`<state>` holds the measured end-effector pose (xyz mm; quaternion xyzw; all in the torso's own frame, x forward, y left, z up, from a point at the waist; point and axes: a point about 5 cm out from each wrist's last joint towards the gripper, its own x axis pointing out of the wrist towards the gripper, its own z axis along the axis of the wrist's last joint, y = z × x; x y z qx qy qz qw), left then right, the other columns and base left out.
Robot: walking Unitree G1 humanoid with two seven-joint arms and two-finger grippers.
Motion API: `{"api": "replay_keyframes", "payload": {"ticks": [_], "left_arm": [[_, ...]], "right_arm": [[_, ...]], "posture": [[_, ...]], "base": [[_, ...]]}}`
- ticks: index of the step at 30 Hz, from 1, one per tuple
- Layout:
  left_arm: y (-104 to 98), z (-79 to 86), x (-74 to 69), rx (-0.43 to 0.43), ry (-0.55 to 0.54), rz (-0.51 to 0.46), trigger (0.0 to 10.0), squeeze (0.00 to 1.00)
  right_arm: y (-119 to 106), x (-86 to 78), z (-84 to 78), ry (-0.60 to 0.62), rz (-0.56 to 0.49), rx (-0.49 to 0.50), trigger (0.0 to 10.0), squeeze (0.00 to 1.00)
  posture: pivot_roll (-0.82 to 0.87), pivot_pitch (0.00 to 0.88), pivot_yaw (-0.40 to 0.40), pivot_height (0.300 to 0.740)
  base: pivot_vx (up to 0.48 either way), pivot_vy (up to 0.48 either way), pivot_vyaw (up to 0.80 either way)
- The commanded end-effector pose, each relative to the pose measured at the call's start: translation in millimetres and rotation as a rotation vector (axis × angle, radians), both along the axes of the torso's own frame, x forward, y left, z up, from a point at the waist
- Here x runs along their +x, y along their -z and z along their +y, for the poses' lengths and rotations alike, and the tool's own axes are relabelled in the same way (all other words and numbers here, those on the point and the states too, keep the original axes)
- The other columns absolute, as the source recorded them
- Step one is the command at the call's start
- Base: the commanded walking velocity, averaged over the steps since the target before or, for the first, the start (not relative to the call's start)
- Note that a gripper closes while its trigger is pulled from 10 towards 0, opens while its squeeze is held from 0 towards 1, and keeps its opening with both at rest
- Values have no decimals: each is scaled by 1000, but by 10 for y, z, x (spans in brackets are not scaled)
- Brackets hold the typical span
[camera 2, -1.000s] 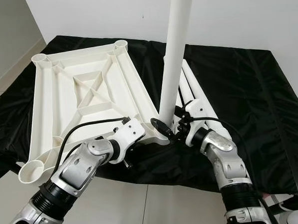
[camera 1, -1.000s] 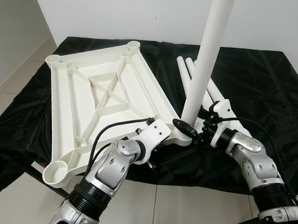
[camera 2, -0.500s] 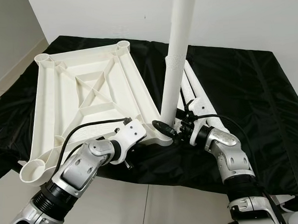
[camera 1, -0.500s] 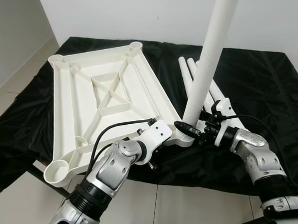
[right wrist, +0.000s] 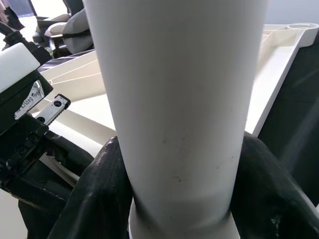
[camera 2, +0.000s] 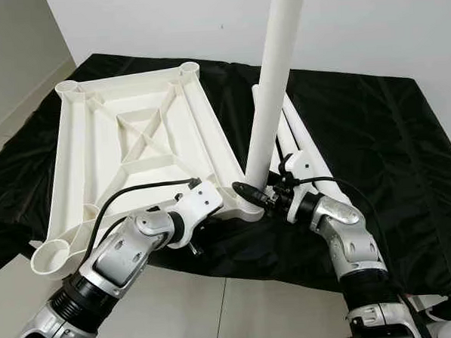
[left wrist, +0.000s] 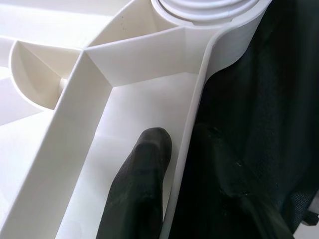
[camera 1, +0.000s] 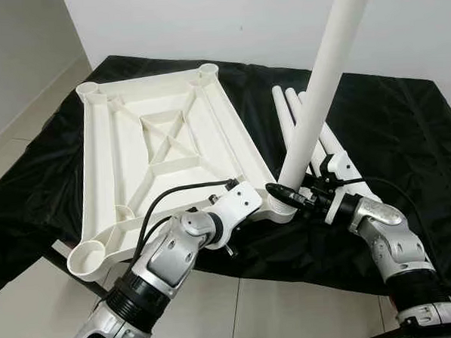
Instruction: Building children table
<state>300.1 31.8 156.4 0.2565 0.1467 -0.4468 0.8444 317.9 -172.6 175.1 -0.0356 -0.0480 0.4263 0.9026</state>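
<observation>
The white plastic tabletop (camera 1: 163,142) lies upside down on a black cloth, ribs and corner sockets facing up. A long white leg (camera 1: 319,81) stands tilted in the near right corner socket (camera 1: 277,209). My right gripper (camera 1: 294,199) is shut on the leg just above the socket, its black fingers (right wrist: 94,194) wrapping both sides of the tube. My left gripper (left wrist: 182,189) is shut on the tabletop's rim beside that corner. One of its fingers (left wrist: 142,189) is inside the rim and the other is outside against the cloth.
Spare white legs (camera 2: 295,135) lie side by side on the black cloth (camera 1: 389,122) behind the standing leg. The tabletop's near left corner (camera 1: 86,258) overhangs the cloth's edge above a tiled floor (camera 1: 36,308). A white wall rises behind.
The camera has shifted slightly. My right elbow has moved a little outward while its gripper stays on the leg. The left gripper keeps its hold on the rim.
</observation>
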Motion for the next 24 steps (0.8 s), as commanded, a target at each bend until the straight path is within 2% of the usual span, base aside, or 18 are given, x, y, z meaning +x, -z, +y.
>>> {"api": "replay_keyframes", "payload": {"ticks": [1,5,15,24], "left_arm": [[136,2,-57,18,10,60,10000,0],[147,4,-65,18,7,63,10000,0],[149,17,-68,16,-1,67,10000,0],[152,-6,-90,10,0,74,10000,0]], "right_arm": [[-68,-20,23,4,-6,81,10000,0],[-92,-87,119,16,-19,122,10000,0],[-162,-136,228,112,-50,174,10000,0],[-153,-195,357,272,-54,203,10000,0]], "posture": [[-118,107,20,740],[-115,114,17,740],[-115,126,16,740],[-113,136,16,740]], "base": [[0,0,0],[0,0,0],[0,0,0],[0,0,0]]}}
